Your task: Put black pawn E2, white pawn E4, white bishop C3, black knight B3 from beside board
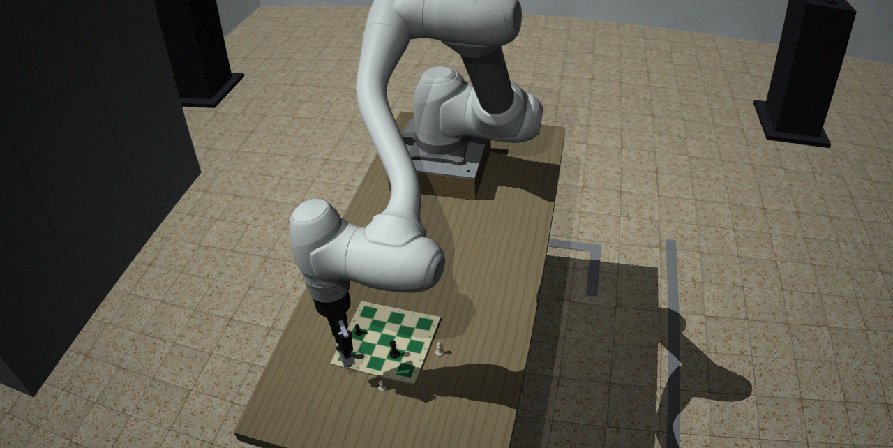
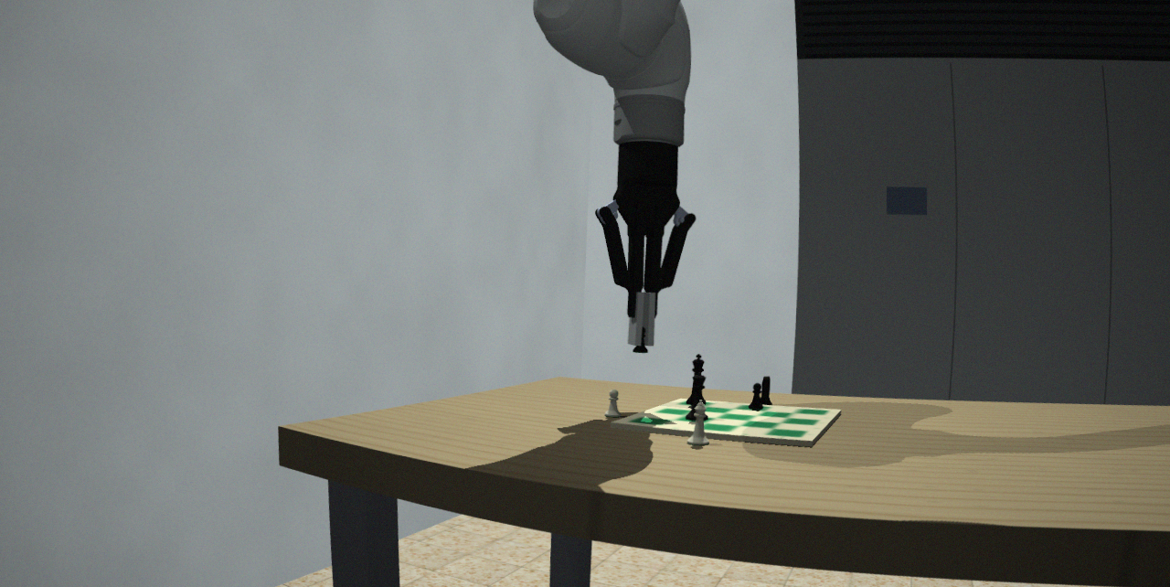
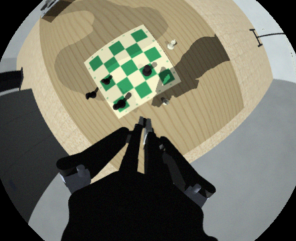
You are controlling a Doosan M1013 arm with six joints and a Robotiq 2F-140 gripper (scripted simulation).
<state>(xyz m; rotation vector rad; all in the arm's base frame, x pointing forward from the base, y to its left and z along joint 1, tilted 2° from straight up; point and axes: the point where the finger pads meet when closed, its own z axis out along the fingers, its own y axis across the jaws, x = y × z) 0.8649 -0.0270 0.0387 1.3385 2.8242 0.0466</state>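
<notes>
My gripper (image 1: 347,359) (image 2: 641,336) (image 3: 143,122) is shut on the black pawn (image 2: 640,348), whose base shows below the fingertips, raised above the table. The green and cream board (image 1: 426,342) (image 2: 805,440) (image 3: 120,116) lies to one side below. The white pawn (image 1: 381,385) (image 2: 612,404) (image 3: 165,101) stands beside the board's near edge in the top view. The white bishop (image 1: 439,349) (image 2: 698,428) (image 3: 171,44) stands off its right edge there. The black knight (image 2: 766,389) (image 3: 91,95) stands off the opposite edge; the arm's gripper hides it in the top view.
A black king (image 2: 697,367) (image 3: 119,104) stands on a corner square. Another black pawn (image 1: 358,330) (image 2: 756,398) (image 3: 106,80) and a tall black piece (image 1: 393,350) (image 3: 146,70) also stand on the board. The arm's shadow crosses the board and the wooden table (image 1: 487,282).
</notes>
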